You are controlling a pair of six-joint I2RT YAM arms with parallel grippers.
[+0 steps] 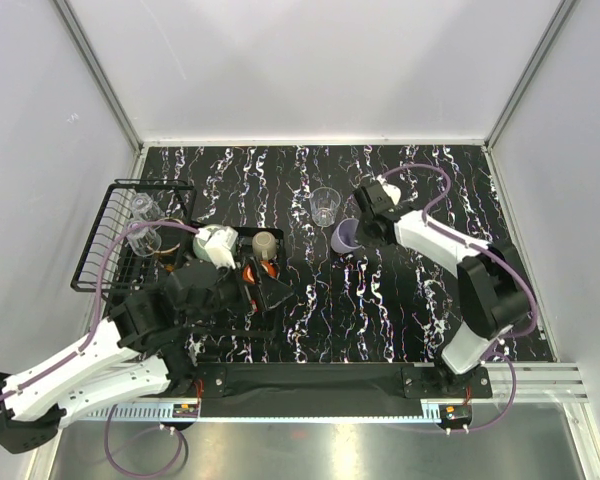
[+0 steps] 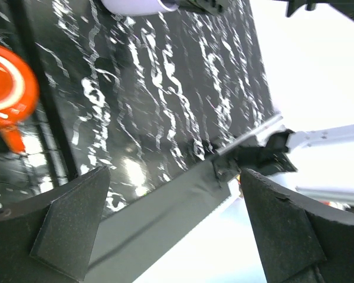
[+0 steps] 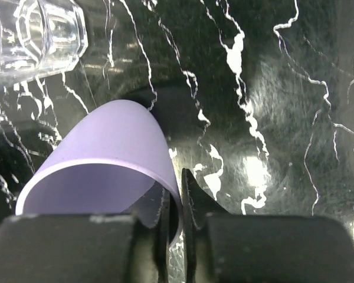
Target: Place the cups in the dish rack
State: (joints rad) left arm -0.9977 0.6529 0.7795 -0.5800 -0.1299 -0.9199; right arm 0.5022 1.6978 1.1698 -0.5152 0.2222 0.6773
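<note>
The black wire dish rack (image 1: 98,232) stands at the far left with its flat tray (image 1: 242,236) running right. Two clear glasses (image 1: 143,208) are in the basket end. A pale mug (image 1: 215,245), an olive-beige mug (image 1: 266,245) and a red cup (image 1: 252,276) sit on the tray. My left gripper (image 1: 272,293) is open and empty beside the red cup (image 2: 6,88). My right gripper (image 1: 365,226) is shut on the rim of the lavender cup (image 1: 346,237), one finger inside and one outside (image 3: 106,153), with the cup tilted. A clear glass (image 1: 325,205) stands just beyond it (image 3: 35,32).
The black marbled table (image 1: 400,310) is walled by white panels at the back and both sides. The black base bar (image 1: 310,378) and a metal rail run along the near edge. The left arm lies across the rack's near right corner.
</note>
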